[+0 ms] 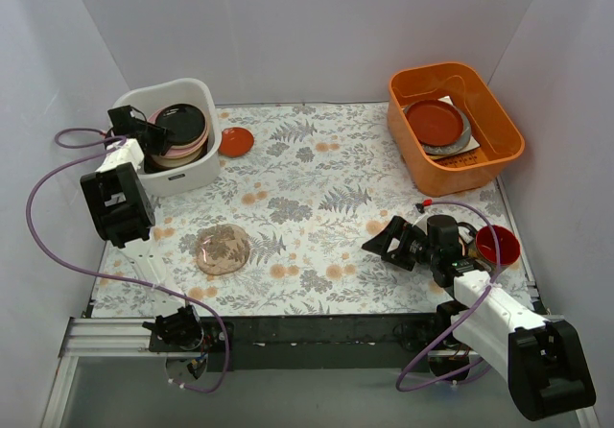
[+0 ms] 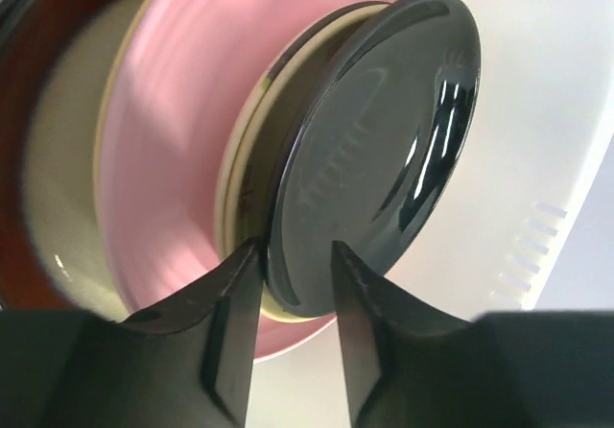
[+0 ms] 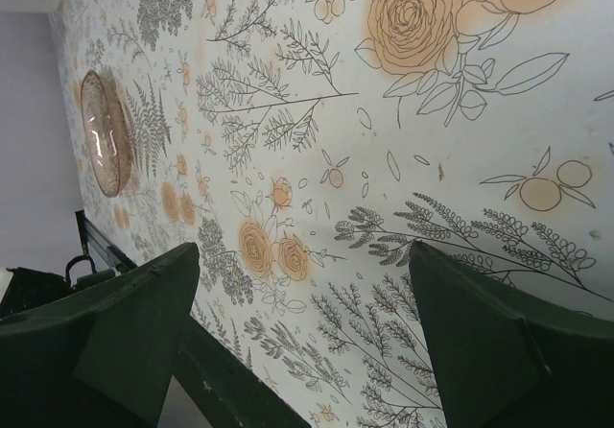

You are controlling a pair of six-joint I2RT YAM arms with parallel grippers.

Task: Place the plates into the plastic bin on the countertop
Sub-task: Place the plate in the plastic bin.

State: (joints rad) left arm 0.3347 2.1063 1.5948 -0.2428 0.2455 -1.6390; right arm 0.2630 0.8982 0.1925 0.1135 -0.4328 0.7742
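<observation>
Now the left hand (image 2: 295,250) lets go of the face-up black plate's rim.

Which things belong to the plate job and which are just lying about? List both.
Job: black plate at the left claw, pink plate, orange-red plate, brownish floral plate, plastic bin.
Lying about: red mug, orange tub.

Nothing readable here tbh. The black plate (image 2: 384,150) between the left gripper's (image 2: 295,255) fingers has faint raised marks, too smeared to read. Print on the white sheet (image 1: 459,156) in the orange tub (image 1: 407,130) is too tiny.
</observation>
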